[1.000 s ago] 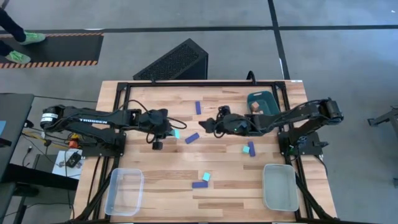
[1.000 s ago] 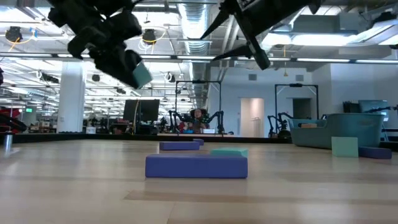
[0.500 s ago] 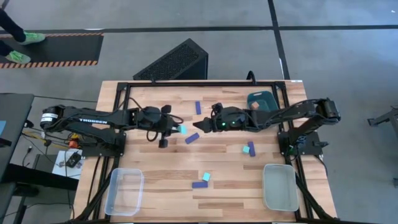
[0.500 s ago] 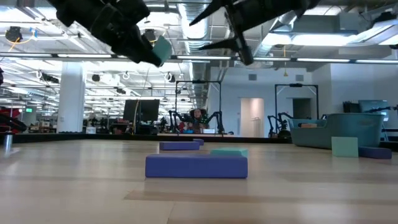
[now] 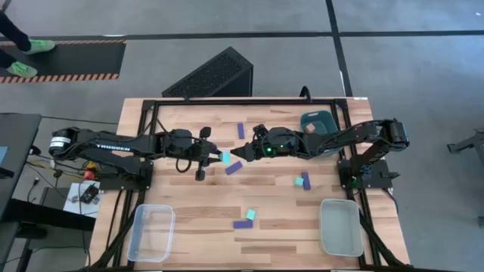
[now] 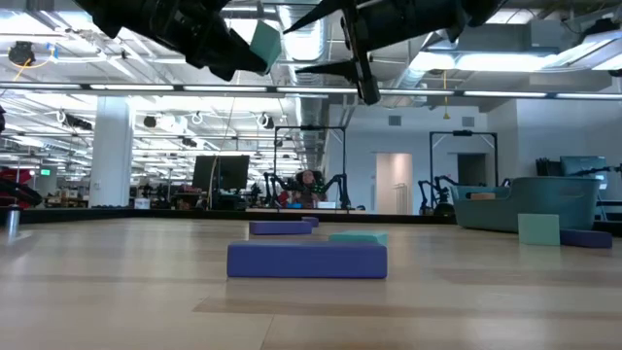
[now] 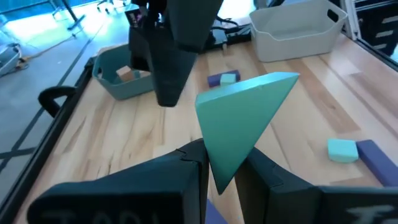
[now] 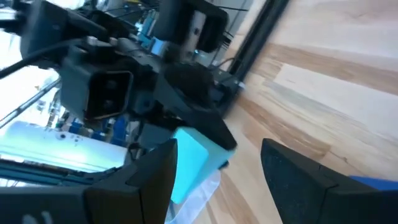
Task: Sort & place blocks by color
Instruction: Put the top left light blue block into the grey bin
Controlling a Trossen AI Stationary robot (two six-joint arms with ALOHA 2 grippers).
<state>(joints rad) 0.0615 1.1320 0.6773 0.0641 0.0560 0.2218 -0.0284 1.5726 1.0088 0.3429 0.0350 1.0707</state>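
My left gripper (image 5: 217, 157) is shut on a light teal wedge (image 7: 241, 119), held high above the table's middle (image 6: 264, 43). My right gripper (image 5: 239, 153) is open and faces it from the table's right. Its two fingers (image 6: 330, 70) stand just short of the wedge, and I see no touch (image 8: 189, 160). A dark blue bar (image 5: 234, 168) lies flat on the table below them. Other blue bars (image 5: 241, 131) and teal cubes (image 5: 250, 214) lie scattered. Wood pieces sit in the dark teal bin (image 5: 318, 123). My left gripper pinches the teal wedge between its two fingers (image 7: 194, 167) at the wedge's narrow lower corner (image 7: 222, 169). The fingers come level from the table's left. The wedge is lifted clear of the table, and its broad end sticks out past the fingertips toward my right gripper.
A clear plastic tray sits at the near-left (image 5: 151, 233) corner and a grey one at the near-right (image 5: 340, 227). A teal cube beside a blue bar (image 5: 302, 180) lies right of centre, and another such pair (image 5: 243, 224) lies near the front. The bin stands at the far right.
My left gripper has carried the wedge up and toward the table's right. My right gripper has moved toward the table's left, still open, and the two now nearly meet above the table's middle.
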